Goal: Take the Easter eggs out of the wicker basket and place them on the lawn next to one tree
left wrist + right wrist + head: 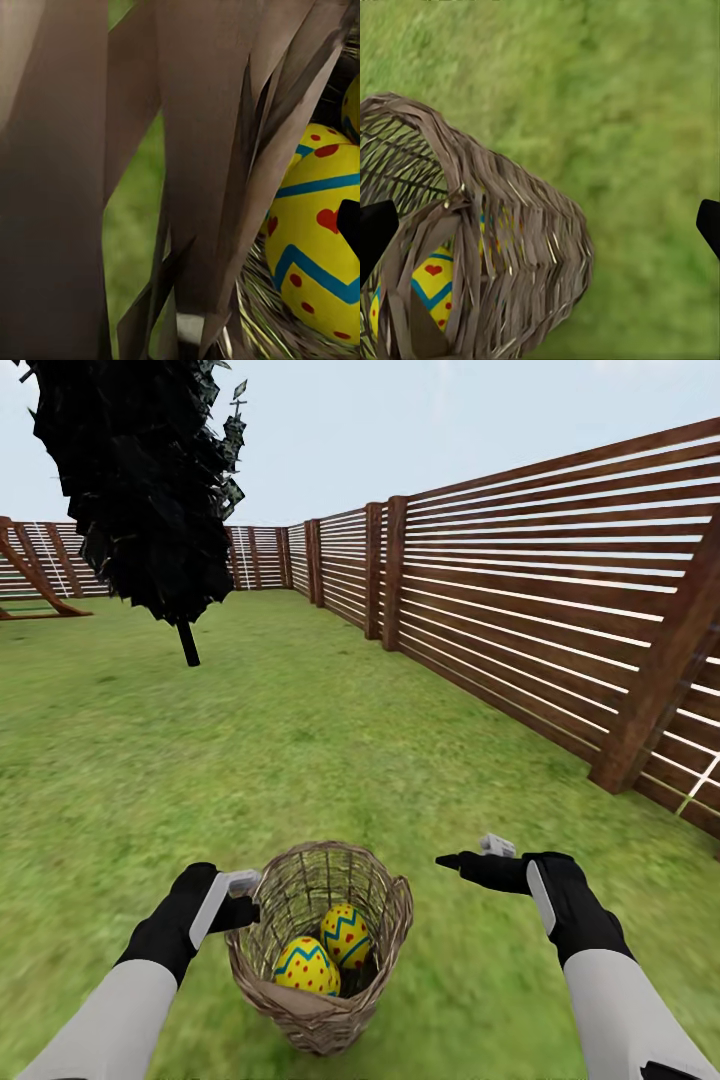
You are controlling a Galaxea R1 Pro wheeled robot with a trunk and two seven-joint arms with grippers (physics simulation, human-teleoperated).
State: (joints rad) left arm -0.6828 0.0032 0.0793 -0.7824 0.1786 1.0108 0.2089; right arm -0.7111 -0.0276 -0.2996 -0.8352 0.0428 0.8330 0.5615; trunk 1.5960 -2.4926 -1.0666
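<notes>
Green mottled lawn (pixel 300 760) carries the brown woven-twig basket (pixel 385 920); smooth yellow zigzag eggs (pixel 345 935) look slippery, so I'd pinch one's middle; right hand (pixel 470 857) spread, left hand (pixel 240 895) spread too.

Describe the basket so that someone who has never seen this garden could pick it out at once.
Follow the long slatted fence down to the lawn in front of the robot. Low between its two arms stands the basket, a small brown bucket of open woven twigs. Nothing else here holds yellow eggs banded with blue zigzags and red marks.

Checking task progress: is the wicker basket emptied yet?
No. The wicker basket holds three visible Easter eggs.
</notes>
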